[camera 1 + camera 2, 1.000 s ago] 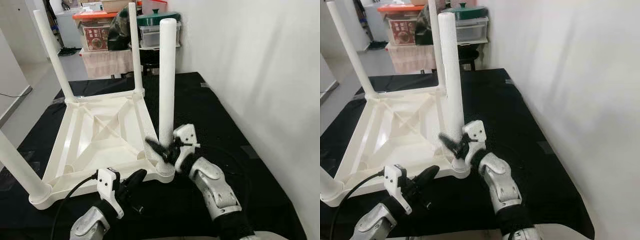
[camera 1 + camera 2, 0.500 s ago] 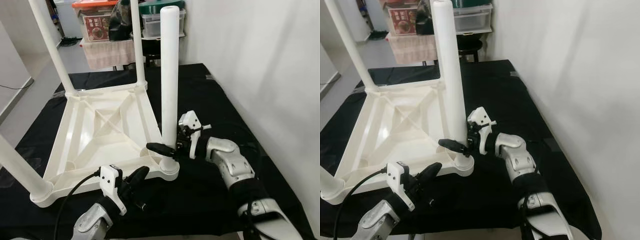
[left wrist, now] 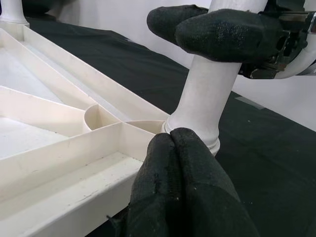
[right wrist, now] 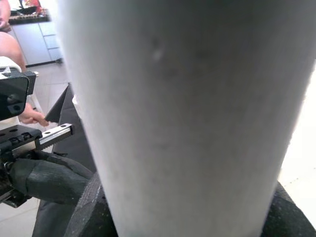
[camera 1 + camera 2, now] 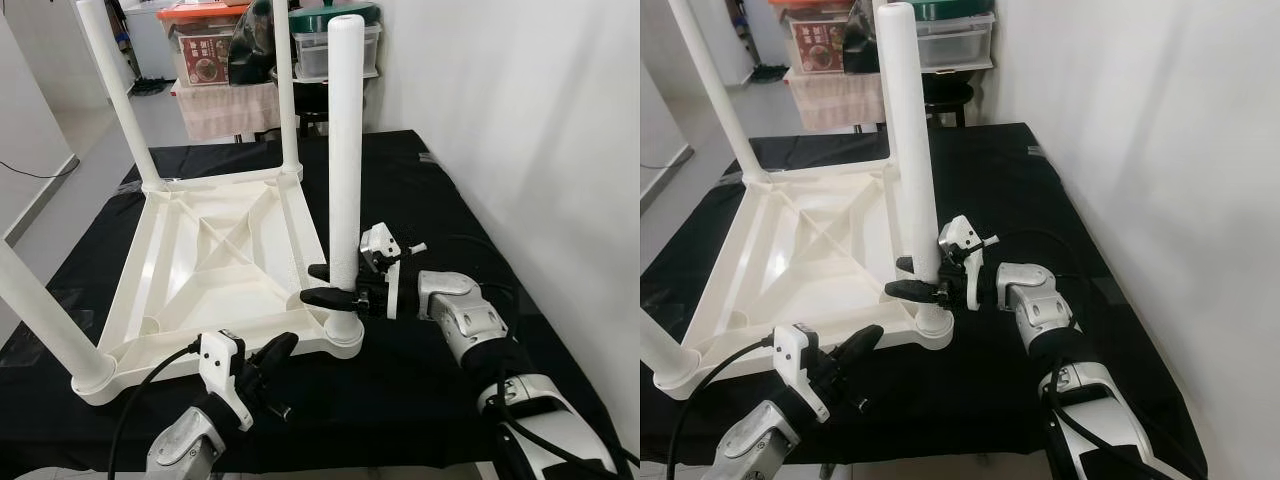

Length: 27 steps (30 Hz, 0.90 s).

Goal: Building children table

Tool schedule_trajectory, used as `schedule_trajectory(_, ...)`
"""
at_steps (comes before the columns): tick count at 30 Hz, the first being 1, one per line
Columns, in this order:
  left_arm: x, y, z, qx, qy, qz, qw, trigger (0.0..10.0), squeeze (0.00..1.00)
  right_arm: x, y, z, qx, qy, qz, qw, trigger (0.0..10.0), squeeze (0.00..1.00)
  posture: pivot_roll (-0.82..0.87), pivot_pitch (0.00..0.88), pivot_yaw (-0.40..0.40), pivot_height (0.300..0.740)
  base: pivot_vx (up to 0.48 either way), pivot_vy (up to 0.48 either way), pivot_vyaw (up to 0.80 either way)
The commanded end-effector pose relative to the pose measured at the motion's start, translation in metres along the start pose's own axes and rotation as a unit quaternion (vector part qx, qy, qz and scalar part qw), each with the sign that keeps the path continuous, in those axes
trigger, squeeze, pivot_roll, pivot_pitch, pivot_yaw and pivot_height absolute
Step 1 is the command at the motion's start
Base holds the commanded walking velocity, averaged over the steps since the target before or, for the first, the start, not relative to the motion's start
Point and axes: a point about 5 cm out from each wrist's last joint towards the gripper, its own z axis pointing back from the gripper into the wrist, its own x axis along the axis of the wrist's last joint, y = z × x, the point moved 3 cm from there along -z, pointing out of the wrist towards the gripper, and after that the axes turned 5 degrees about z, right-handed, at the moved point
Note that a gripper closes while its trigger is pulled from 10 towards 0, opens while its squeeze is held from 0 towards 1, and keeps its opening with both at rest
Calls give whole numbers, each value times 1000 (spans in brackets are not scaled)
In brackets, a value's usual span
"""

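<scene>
- The desk (image 5: 420, 190) is covered in black cloth and carries everything; a white wall runs along the robot's right.
- The children's table (image 5: 215, 255) lies upside down on the desk, its ribbed white underside facing up. All four legs stand in their corner sockets. It looks like moulded plastic: probably light, stiff and rather smooth, so it could slide on the cloth if pushed sideways.
- The near right leg (image 5: 345, 170) stands upright in its corner socket (image 5: 343, 335). It is a plain white tube, likely slippery. The low hold close to the socket seems sensible, since a push there goes straight down and tips the leg less.
- Three more legs stand at the other corners, one far left (image 5: 115, 95), one far right (image 5: 287, 90) and one near left (image 5: 40, 320).
- Storage boxes (image 5: 335, 55) sit stacked beyond the desk, with a red-lidded one (image 5: 205, 45) beside them. Their contents cannot be made out.
- The right gripper (image 5: 322, 285) reaches in from the side, jaws closed around the lower part of the near right leg, just above the socket.
- The left gripper (image 5: 278, 350) hovers just in front of the table's near edge, below that socket, jaws pressed together and holding nothing.
</scene>
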Motion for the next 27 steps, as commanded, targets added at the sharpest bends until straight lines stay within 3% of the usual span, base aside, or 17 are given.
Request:
schedule_trajectory(1,-4,1,3,6,6,1,1000,10000,0,-5,-2,5,-21,-13,-19,1000,0,0,3,0,15,740,0,0,0)
schedule_trajectory(6,-4,0,5,4,6,3,1000,10000,0,-34,16,13,-113,11,-35,993,0,0,-3,0,7,740,0,0,0)
schedule_trajectory(7,-4,1,6,4,6,3,1000,10000,0,-41,18,13,-190,13,-45,981,0,0,-7,0,6,740,0,0,0)
schedule_trajectory(8,-3,2,7,4,6,3,1000,10000,0,-51,15,17,-321,11,-75,944,0,0,-13,0,10,740,0,0,0)
schedule_trajectory(9,-3,2,7,4,6,3,1000,10000,0,-51,15,17,-321,11,-75,944,0,0,-13,0,10,740,0,0,0)
schedule_trajectory(10,-3,2,7,4,6,3,1000,10000,0,-67,30,15,-372,30,-102,922,0,0,-16,0,20,740,0,0,0)
schedule_trajectory(11,-3,2,7,5,6,3,1000,10000,0,-76,42,13,-393,43,-117,911,0,0,-16,0,20,740,0,0,0)
schedule_trajectory(12,-3,3,7,5,6,2,1000,10000,0,-75,48,3,-363,48,-113,924,0,0,-20,0,23,740,0,0,0)
schedule_trajectory(13,-3,3,7,5,6,2,1000,10000,0,-75,48,3,-363,48,-113,924,0,0,-20,0,23,740,0,0,0)
schedule_trajectory(14,-3,3,6,6,6,2,1000,10000,0,-72,50,-4,-330,49,-105,937,0,0,-16,0,19,740,0,0,0)
schedule_trajectory(15,-3,3,6,5,7,2,1000,10000,0,-70,45,-6,-317,52,-95,942,0,0,2,0,2,740,0,0,0)
schedule_trajectory(21,-2,5,6,13,2,-4,1000,10000,0,-65,38,-11,-324,55,-95,940,235,0,4,0,15,740,0,0,0)
schedule_trajectory(22,-1,5,7,14,2,-5,1000,10000,0,-62,36,-11,-324,49,-100,940,10000,0,9,0,16,740,0,0,0)
schedule_trajectory(23,-1,5,6,14,3,-4,1000,10000,0,-59,34,-11,-314,46,-96,944,10000,498,11,0,16,740,0,0,0)
schedule_trajectory(24,-1,5,6,14,3,-4,1000,10000,0,-59,34,-11,-314,46,-96,944,10000,498,11,0,16,740,0,0,0)
schedule_trajectory(25,-2,5,6,12,4,-3,1000,10000,0,-49,29,-10,-303,37,-85,949,10000,1000,9,0,17,740,0,0,0)
schedule_trajectory(27,-2,5,5,11,4,-2,1000,10000,0,-45,26,-10,-298,33,-81,951,10000,1000,9,0,17,740,0,0,0)
